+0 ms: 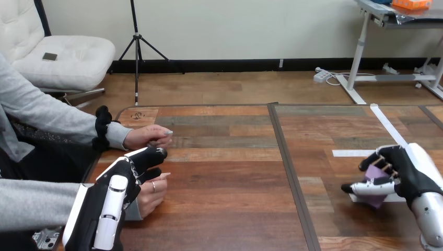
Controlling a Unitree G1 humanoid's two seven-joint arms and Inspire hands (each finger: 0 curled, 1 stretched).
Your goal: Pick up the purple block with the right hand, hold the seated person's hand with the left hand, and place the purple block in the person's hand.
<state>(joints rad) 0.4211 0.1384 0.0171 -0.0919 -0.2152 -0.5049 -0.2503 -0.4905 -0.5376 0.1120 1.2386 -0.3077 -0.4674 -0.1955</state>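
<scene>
**Block** (374, 172): purple, at the right side of the table (224, 209), enclosed in the right hand (408, 175). The thumb crosses the block's near face and the fingers curl over its top. Purple shows between them and below the thumb. Whether the block rests on the surface or is raised just clear of it cannot be determined from this angle.

**Right hand:** closed round the block, with its arm entering from the lower right corner. It is positioned over strips of white tape (387, 125). One strip runs diagonally toward the far edge, one runs across the planks just left of the hand, and another piece lies under the block.

**Left hand** (128, 172): at the table's left edge, well apart from the block. It lies over the person's nearer hand (152, 192), touching it or just above it. Its grip state cannot be told. The nearer hand rests on the table, loosely curled.

**Person's farther hand** (149, 137): on the table just beyond the left hand.

**Markings:** a small dark mark (137, 115) sits near the table's far left corner. It is too small to read.

**Surface:** wood planks in mixed brown and grey tones inside a dark border. A dark seam (286, 157) divides the top into a left and a right panel. The person's hands and the left hand are at the left panel, and the block is over the right panel.
</scene>
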